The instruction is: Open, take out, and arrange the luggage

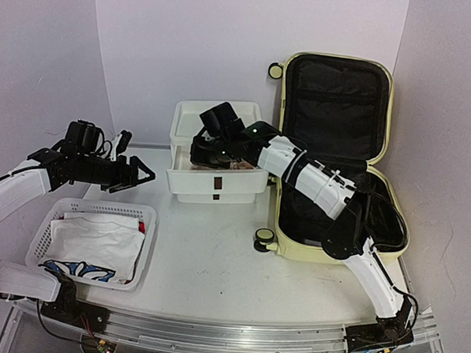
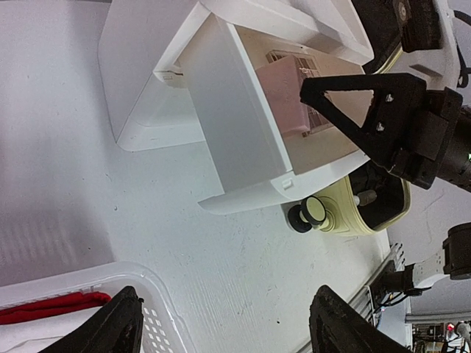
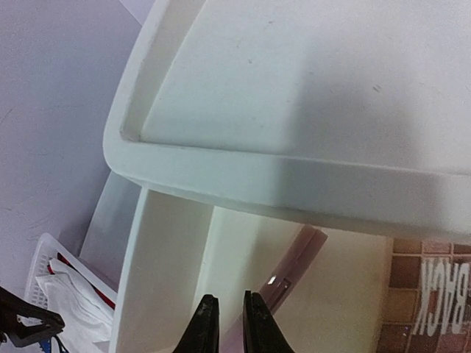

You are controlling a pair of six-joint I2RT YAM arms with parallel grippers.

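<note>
The suitcase [image 1: 334,103] is lying open at the table's right side, its lid standing against the back wall and its black lining showing. Just beside it, one drawer box [image 1: 217,156] is holding a pinkish packet [image 2: 283,95] in its pulled-out drawer. The right gripper [image 3: 225,327] is hovering there, fingers almost together on nothing. The left gripper [image 1: 137,174] is hanging spread above the white table [image 1: 207,262], near one basket [image 1: 99,207] holding white cloth [image 1: 94,240]. Lilac walls [image 1: 187,39] are surrounding the table.

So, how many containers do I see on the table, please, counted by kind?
Pale yellow suitcase: 1
White drawer box: 1
White perforated basket: 1
Total: 3
</note>
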